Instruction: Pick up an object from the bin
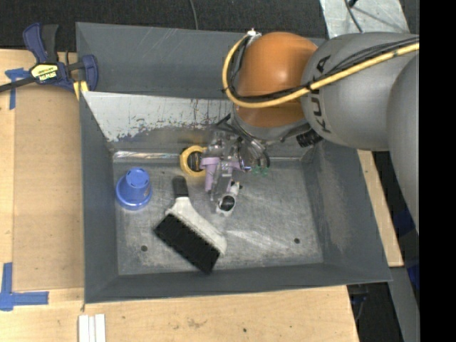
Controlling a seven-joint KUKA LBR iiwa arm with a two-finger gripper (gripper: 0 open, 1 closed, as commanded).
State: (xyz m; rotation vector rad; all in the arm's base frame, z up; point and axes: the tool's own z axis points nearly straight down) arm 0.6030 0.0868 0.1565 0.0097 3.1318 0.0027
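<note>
Near the middle of the grey bin, the tool hangs low over the floor; whether it is spread or pressed together I cannot tell. The nearest things are a yellow tape roll just beside it at ten o'clock and a black-and-white eraser at seven o'clock. A blue cup stands well apart at nine. Closing here would likely catch bare floor, or nudge the roll toward the back wall.

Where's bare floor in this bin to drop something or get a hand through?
Bare floor: the right half, between the gripper and the right wall of the bin; also the front-left corner below the blue cup. Crowded: centre-left, where the yellow ring, the gripper and the black-and-white block sit close.
</note>
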